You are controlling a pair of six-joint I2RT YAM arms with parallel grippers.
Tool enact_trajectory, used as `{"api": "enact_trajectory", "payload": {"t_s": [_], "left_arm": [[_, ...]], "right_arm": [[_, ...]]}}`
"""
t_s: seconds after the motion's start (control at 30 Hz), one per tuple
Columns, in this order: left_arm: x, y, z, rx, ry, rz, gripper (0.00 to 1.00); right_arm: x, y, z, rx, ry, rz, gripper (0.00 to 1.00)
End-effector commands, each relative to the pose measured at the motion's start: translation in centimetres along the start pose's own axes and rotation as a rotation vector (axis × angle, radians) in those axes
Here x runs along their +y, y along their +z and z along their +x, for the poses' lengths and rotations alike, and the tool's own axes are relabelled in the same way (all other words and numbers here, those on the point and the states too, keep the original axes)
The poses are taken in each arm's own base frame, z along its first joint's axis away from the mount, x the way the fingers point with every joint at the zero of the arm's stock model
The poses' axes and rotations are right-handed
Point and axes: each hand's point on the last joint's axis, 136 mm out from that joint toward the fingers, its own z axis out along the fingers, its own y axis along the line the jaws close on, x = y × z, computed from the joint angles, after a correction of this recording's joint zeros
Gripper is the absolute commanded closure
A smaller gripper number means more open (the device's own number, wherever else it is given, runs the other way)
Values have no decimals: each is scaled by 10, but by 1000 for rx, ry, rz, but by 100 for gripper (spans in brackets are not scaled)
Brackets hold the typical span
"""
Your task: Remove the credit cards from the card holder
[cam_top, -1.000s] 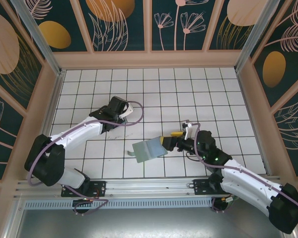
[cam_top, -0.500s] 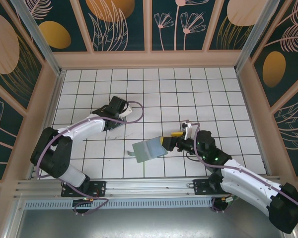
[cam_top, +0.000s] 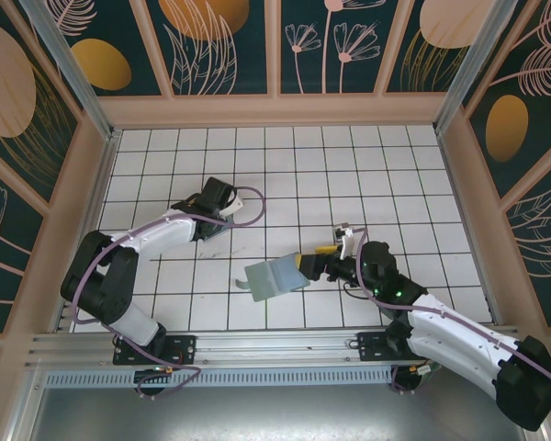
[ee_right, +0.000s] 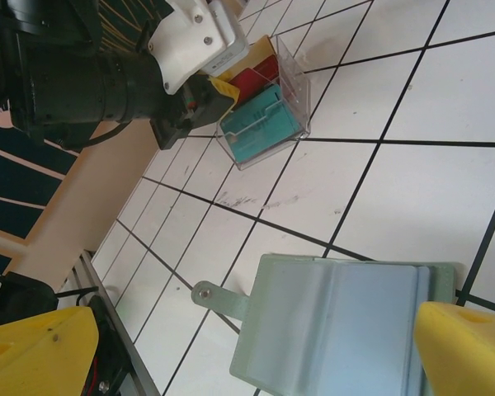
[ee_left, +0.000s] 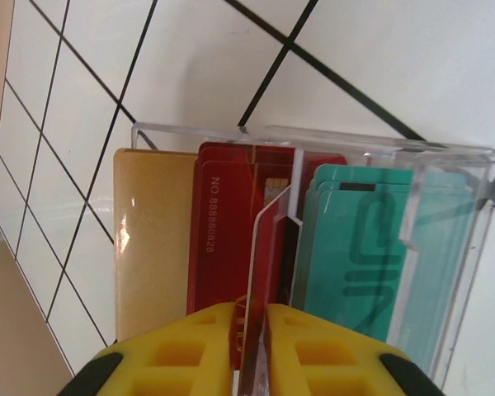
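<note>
A white tiled counter point(cam_top: 349, 175), ruled with black lines, is spread under both arms. On it the soft, smooth grey-green card holder point(ee_right: 338, 330) is laid open flat, between the widely parted yellow fingers of the right end effector point(cam_top: 314, 260). Well apart, a rigid clear plastic box point(ee_left: 470, 247) is filled with a glossy tan card point(ee_left: 153, 239), a red card point(ee_left: 227, 223) and teal cards point(ee_left: 355, 247). Its thin partition is straddled by the nearly closed left end effector point(ee_left: 250, 320); whether it is gripped cannot be told.

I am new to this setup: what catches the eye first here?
A clear box of tan, red and teal cards stands left of centre on the white tiled table, the left end effector at its divider. Nearer, the grey-green card holder lies open between the right end effector's wide-spread fingers.
</note>
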Motion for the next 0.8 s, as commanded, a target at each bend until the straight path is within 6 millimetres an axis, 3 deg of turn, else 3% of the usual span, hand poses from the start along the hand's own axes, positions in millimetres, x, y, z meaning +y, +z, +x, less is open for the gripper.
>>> {"api": "enact_trajectory", "payload": {"t_s": [0.0,0.07,0.13,0.17,0.37,0.57,0.77], "left_arm": [[27,-4,-15,-26,-56,-65,79],[33,-3,-12,-15,-66,-85,78],[37,-3,-8,-11,-73,-101,62],[38,-3,-7,-9,-74,-108,60],[48,-22,-20,-85,-154,-100,57],[61,-57,-38,-235,-399,-65,51],[46,-72,-23,-296,-682,14,53]], "right_arm": [[7,0,1,-4,-5,-39,1],[6,0,1,-3,-4,-39,1],[7,0,1,0,-6,-42,1],[7,0,2,0,-4,-42,1],[5,1,1,-4,-7,-31,1],[-4,0,-2,-25,-14,21,1],[-19,-4,-15,-77,-44,125,1]]}}
